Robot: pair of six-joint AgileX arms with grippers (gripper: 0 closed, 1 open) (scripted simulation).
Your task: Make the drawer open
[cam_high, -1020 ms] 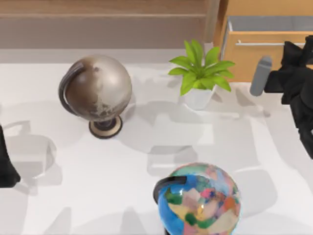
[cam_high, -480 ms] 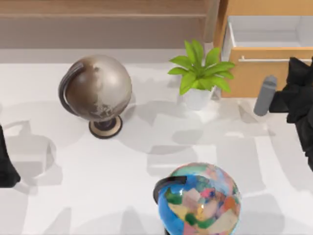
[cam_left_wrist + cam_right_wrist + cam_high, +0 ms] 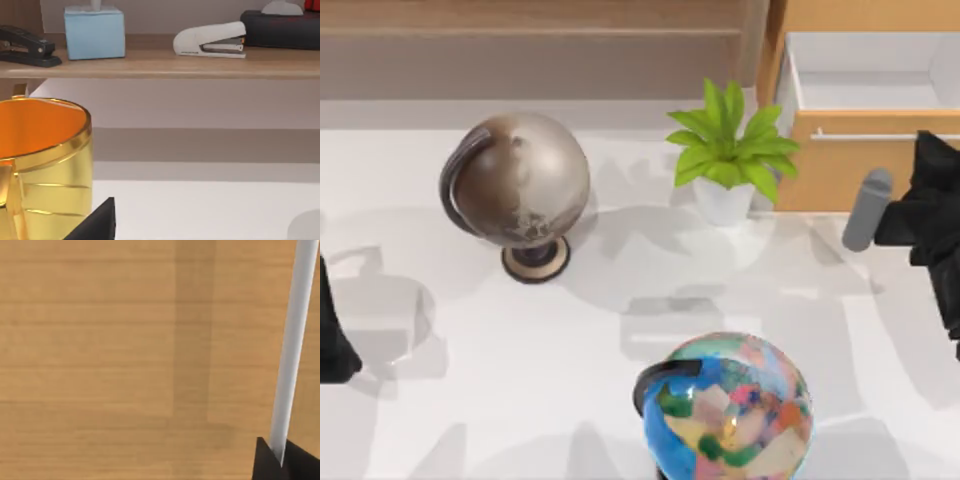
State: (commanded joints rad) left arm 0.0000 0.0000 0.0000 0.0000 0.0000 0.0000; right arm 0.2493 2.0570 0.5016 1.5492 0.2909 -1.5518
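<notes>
Top view: the drawer sits at the far right of the white table, pulled partly out so its white interior shows. The right gripper is at the silver handle. A potted plant stands just left of the drawer, a grey globe farther left, a colourful globe near. The left arm is parked at the left edge.

Left wrist view: a gold cup, with a shelf beyond.

Right wrist view: the drawer front up close, the handle clamped between the dark fingers.

The drawer looks largely open; perhaps a little pulling remains.
</notes>
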